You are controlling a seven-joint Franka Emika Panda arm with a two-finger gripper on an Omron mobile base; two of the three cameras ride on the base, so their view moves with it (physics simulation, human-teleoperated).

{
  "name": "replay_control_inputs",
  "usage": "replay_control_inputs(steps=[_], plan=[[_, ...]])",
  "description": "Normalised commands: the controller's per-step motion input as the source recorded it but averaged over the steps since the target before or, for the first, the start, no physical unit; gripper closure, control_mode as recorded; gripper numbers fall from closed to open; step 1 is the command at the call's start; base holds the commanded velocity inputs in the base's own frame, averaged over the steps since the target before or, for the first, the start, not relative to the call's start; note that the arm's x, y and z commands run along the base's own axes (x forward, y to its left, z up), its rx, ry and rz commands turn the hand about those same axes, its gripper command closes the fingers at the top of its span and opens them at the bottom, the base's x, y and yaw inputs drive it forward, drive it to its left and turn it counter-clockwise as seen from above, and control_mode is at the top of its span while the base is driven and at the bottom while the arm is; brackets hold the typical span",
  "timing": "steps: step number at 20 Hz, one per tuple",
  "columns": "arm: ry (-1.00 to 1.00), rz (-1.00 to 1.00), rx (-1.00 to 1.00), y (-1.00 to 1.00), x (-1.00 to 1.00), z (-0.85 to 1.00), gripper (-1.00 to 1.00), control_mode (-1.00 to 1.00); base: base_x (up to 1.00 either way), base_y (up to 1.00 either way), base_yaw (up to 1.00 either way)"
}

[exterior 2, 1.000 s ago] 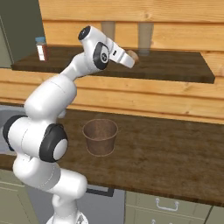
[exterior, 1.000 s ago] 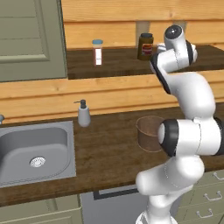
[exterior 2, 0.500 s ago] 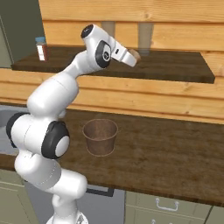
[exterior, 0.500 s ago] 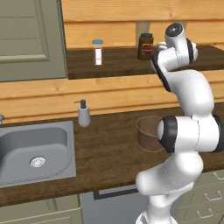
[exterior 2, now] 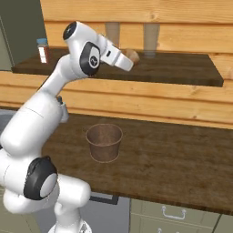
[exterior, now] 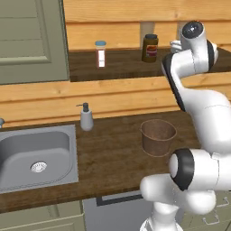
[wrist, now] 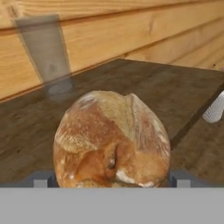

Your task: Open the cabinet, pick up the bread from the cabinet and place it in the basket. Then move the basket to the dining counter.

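bread: one point(wrist: 112, 144), held at the cabinet point(exterior 2: 182, 75) shelf
basket: one point(exterior 2: 104, 142), on the counter point(exterior 2: 173, 159)
pincer point(wrist: 112, 180): closed on the bread

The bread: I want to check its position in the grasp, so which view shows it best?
The hand view: the bread sits large and unobstructed held between the fingertips. The right base view shows a small piece beyond the gripper.

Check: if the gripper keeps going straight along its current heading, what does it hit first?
Not the bread. It is already held between the fingers and moves with the gripper.
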Motion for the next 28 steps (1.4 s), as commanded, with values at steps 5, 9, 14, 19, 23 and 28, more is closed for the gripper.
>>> replay_control_inputs(steps=[5,9,14,19,23,28], plan=[[0.15,0.0,0.0,0.35,-1.0,0.33,1.0,-1.0,0.0,0.0,0.0],[0.29,0.02,0.03,0.36,-1.0,-0.01,1.0,-1.0,0.0,0.0,0.0],[0.24,0.06,0.1,0.25,-1.0,-0.41,1.0,-1.0,0.0,0.0,0.0],[0.15,0.11,0.19,0.12,-1.0,-0.96,1.0,-1.0,0.0,0.0,0.0],[0.14,0.13,0.18,0.0,-1.0,-1.0,1.0,-1.0,0.0,0.0,0.0],[0.07,0.16,0.04,0.02,-0.19,-0.71,1.0,-1.0,0.0,0.0,0.0]])
